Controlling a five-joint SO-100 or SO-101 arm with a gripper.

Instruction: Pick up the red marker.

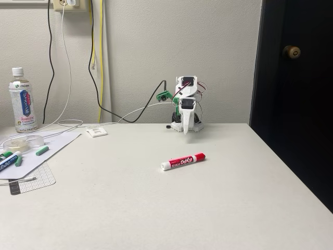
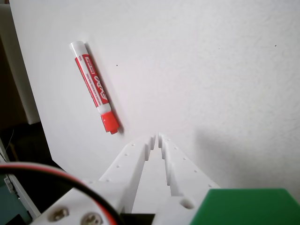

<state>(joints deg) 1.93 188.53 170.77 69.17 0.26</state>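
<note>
Marker (image 1: 182, 161) lies flat on the surface (image 1: 156, 208), well in front of the arm and apart from it. The end effector (image 2: 157, 137) is seen with its jaws nearly closed, holding nothing. It should be opened wide and closed across the barrel. Clutter and a bottle (image 1: 23, 100) sit far left of the marker; nothing stands in the way.

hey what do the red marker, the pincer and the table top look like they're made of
Short thick red marker with white EXPO lettering: likely smooth plastic; cap and label look slightly glossy.
White two-finger pincer: matte rigid plastic, possibly 3D-printed; small holes dot its fingers.
White table top: smooth, matte, perhaps laminate; can't confirm.
</note>
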